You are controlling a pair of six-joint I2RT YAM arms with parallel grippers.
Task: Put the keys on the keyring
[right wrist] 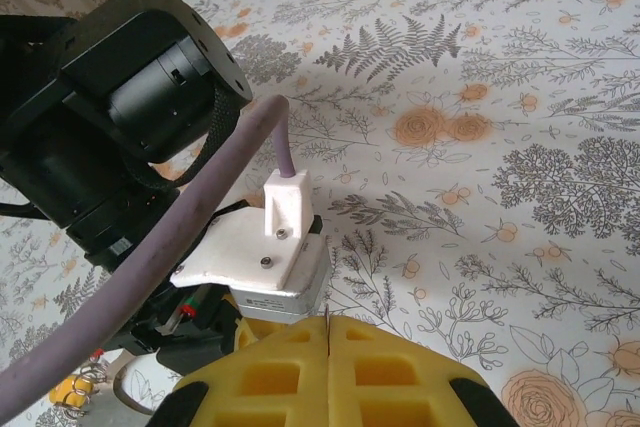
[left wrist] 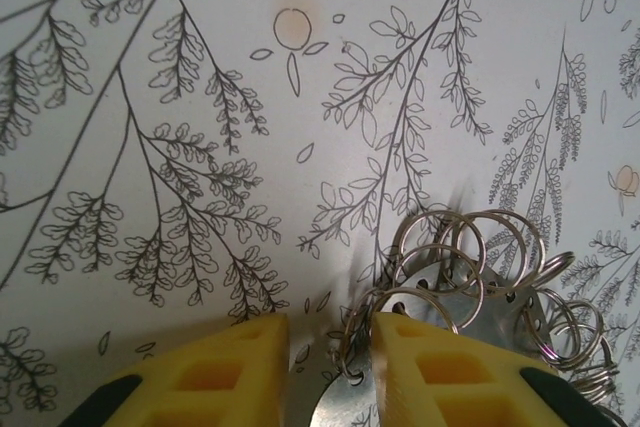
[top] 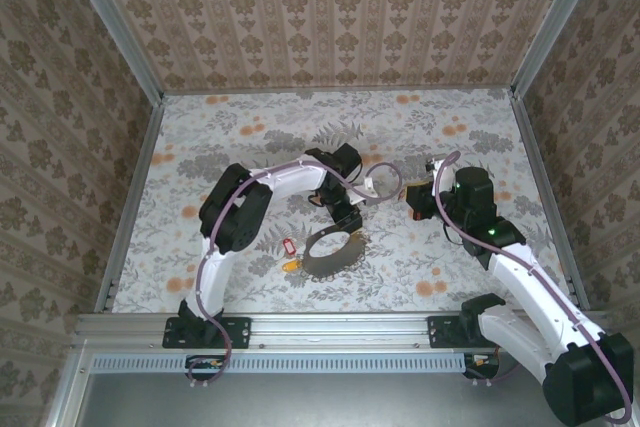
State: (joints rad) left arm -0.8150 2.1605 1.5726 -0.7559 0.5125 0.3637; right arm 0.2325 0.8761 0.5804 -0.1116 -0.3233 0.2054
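- Low over the floral bench (top: pixel 450 267), left pincer (top: pixel 347 222) (left wrist: pixel 330 339) with yellow fingertips parted by a narrow gap.
- Flat on the bench near its middle, directly under that pincer, the keyring (top: pixel 335 263): a dark oval loop from above.
- From the left wrist, a bunch of silvery split rings (left wrist: pixel 470 257) on a metal plate, against the right-hand fingertip, one small ring lying in the gap.
- Well right of the keyring, right pincer (top: pixel 413 205) (right wrist: pixel 328 332) pressed together, pointed toward the left arm's wrist.
- Just left of the keyring, one red-headed key (top: pixel 288 246) lying on the bench.

1 red key (top: pixel 288 245), 1 keyring (top: pixel 322 264)
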